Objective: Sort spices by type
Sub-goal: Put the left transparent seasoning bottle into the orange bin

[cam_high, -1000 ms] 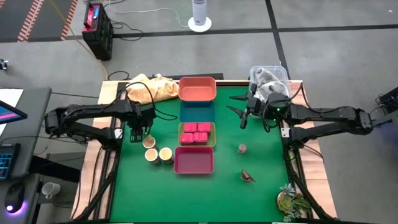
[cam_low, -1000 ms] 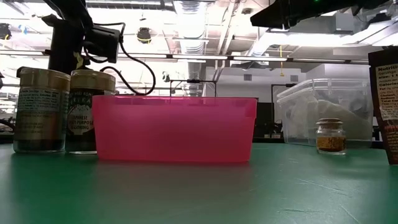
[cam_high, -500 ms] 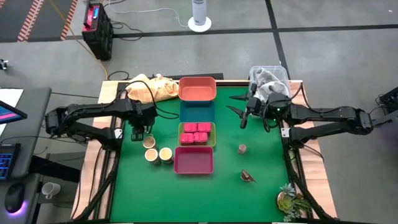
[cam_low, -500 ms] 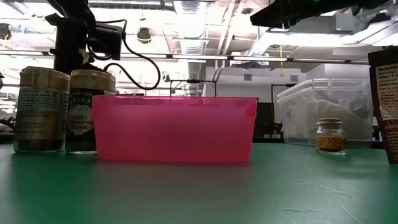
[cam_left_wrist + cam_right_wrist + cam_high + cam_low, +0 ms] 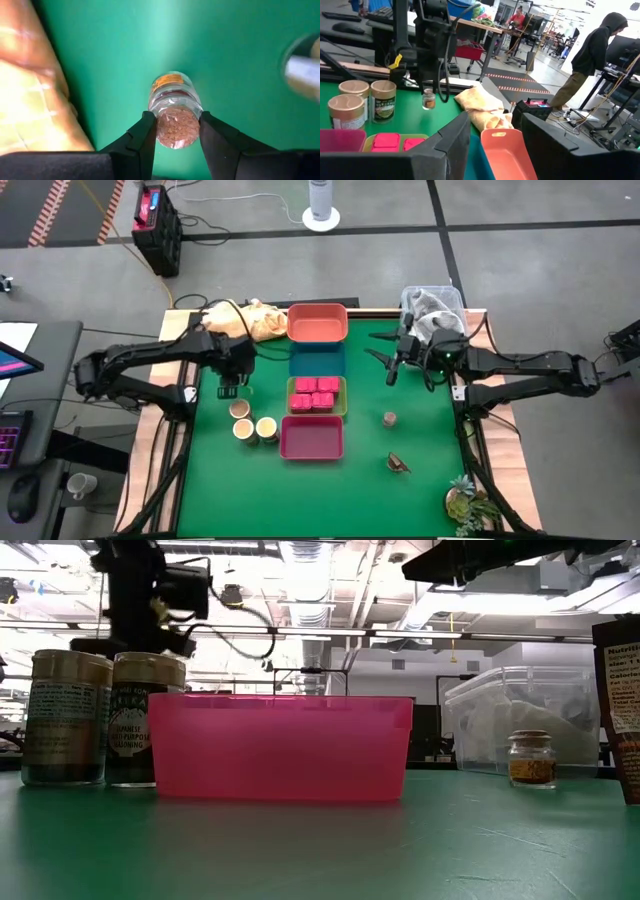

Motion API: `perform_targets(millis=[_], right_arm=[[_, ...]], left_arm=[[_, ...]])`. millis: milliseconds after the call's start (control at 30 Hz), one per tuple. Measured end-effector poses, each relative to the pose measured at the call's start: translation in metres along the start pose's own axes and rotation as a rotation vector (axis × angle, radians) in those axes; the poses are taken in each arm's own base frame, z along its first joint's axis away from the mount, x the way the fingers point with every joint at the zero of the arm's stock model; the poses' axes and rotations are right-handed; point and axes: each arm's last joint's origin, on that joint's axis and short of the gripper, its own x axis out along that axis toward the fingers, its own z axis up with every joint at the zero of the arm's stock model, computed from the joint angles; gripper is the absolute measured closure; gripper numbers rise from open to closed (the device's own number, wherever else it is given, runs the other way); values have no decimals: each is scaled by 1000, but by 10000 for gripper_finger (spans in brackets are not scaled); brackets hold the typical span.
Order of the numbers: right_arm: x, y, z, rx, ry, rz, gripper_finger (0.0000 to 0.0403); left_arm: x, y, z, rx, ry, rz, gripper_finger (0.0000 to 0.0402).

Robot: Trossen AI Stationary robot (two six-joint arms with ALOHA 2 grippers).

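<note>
From above, the left hand hung over the green bench, left of the yellow tray of pink blocks; three tan tubs stood nearer. The right hand waited far right, fingers apart. The left wrist view showed fingers clamped on a small corked jar.

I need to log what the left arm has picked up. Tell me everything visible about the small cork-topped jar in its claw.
The small jar is clear glass with a round cork stopper, brownish-orange contents and an orange label near its base. The left claw is shut on it, one dark finger on each side at the stopper end. It hangs upright above the green mat, touching nothing else, near the tan cloth and beyond the three taller spice tubs.
</note>
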Motion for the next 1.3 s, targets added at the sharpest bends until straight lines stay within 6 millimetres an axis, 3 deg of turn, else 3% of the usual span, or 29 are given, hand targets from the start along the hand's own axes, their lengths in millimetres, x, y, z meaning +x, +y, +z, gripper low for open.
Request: perform_targets(millis=[200, 567, 967, 1300], right_arm=[[0, -1, 0, 3, 1, -6, 194], [13, 0, -12, -16, 62, -10, 194], [15, -8, -15, -16, 79, -45, 194], [15, -7, -17, -19, 98, -39, 194]], left_arm=[[-16, 19, 23, -18, -53, 2, 269], [-14, 58, 82, 43, -41, -51, 269], [-52, 114, 129, 62, -79, -10, 269], [-31, 146, 158, 42, -148, -33, 269]])
